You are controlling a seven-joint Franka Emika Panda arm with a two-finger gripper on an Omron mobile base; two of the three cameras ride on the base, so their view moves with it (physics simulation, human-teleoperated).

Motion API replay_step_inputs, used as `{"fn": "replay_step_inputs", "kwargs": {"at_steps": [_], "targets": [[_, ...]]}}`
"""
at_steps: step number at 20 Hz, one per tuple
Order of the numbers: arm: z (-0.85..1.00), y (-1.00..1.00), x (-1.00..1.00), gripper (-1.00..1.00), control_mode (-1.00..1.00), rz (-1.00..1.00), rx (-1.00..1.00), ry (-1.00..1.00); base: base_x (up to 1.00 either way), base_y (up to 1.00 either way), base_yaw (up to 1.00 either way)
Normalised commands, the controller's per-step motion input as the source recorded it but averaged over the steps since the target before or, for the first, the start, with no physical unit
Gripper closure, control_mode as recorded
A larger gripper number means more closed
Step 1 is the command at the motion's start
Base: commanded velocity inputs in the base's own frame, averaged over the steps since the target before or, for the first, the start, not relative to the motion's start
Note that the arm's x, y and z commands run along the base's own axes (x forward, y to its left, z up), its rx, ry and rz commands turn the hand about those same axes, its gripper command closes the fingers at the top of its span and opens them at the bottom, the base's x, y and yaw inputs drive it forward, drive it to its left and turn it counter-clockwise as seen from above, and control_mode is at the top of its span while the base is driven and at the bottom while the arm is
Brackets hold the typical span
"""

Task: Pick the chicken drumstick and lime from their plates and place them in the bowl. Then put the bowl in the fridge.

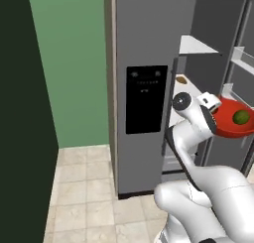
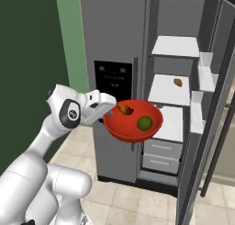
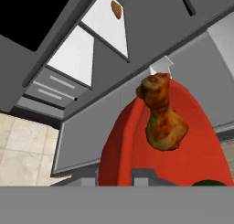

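A: What did the left base view show?
B: The red bowl (image 1: 229,122) carried the lime (image 1: 241,117) before the open fridge (image 1: 149,88).

A: The right base view?
B: The end effector (image 2: 106,113) was clenched on the bowl's rim, drumstick (image 2: 124,109) and lime inside.

A: The hand view?
B: The drumstick lay in the bowl below white shelves (image 3: 107,24).

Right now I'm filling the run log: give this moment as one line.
phase: carrying to fridge | pincer: shut on bowl rim | bowl: drumstick, lime | fridge door: open

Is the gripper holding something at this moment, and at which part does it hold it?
Yes. The gripper holds the red bowl by its rim on the near side, with the drumstick and lime inside.
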Motion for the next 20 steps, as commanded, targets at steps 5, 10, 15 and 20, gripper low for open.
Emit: {"fn": "replay_step_inputs", "kwargs": {"at_steps": [5, 10, 15, 20], "targets": [[0.00, 0.00, 0.00, 1.00, 1.00, 0.00, 0.00, 0.00, 0.64, -0.26, -0.13], [0.00, 0.00, 0.00, 1.00, 1.00, 0.00, 0.00, 0.00, 0.68, -0.36, -0.03], [0.00, 0.00, 0.00, 1.00, 1.00, 0.00, 0.00, 0.00, 0.50, -0.30, -0.27], [0.00, 0.00, 0.00, 1.00, 1.00, 0.00, 0.00, 0.00, 0.40, -0.22, -0.33]]}}
